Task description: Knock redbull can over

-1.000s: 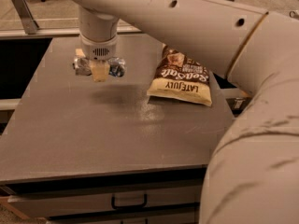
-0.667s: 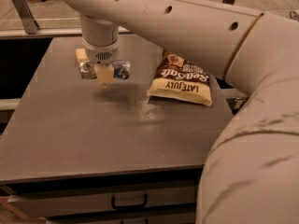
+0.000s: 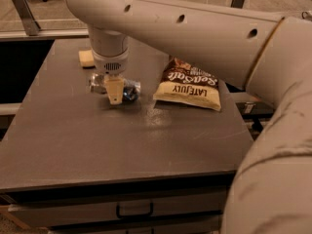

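Redbull can (image 3: 96, 85) just behind tool (image 3: 114, 96)

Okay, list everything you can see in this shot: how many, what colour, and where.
redbull can: one, silver and blue, seen sideways behind the pincer, left-centre of the table
chip bag: one, brown and cream, lying flat to the right of the redbull can
sponge: one, yellow, far left part of the table
table: one, dark grey, middle of the view
drawers: two, grey with dark handles, below the table's front edge
arm: one, off-white, reaching in from the right
pincer: one, beige, low over the table at the redbull can
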Controlling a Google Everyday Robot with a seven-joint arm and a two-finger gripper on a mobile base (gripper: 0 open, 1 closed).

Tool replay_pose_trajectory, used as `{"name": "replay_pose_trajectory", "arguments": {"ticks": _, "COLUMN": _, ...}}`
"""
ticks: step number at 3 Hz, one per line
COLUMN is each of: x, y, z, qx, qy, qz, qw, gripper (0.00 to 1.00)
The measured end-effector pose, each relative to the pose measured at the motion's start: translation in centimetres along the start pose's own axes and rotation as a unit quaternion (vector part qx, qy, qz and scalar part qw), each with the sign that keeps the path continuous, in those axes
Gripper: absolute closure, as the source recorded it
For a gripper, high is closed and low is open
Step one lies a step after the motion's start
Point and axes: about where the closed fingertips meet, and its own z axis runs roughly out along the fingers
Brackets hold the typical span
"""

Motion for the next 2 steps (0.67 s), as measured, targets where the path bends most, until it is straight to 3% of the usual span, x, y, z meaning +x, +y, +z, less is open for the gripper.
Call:
{"name": "replay_pose_trajectory", "arguments": {"ticks": 1, "x": 0.46, "y": 0.50, "z": -0.71, "qx": 0.014, "qy": -0.002, "qz": 0.014, "qw": 0.9998, "gripper": 0.00}}
{"name": "replay_pose_trajectory", "arguments": {"ticks": 2, "x": 0.81, "y": 1.09, "z": -1.31, "qx": 0.028, "qy": -0.007, "qz": 0.029, "qw": 0.9991, "gripper": 0.00}}
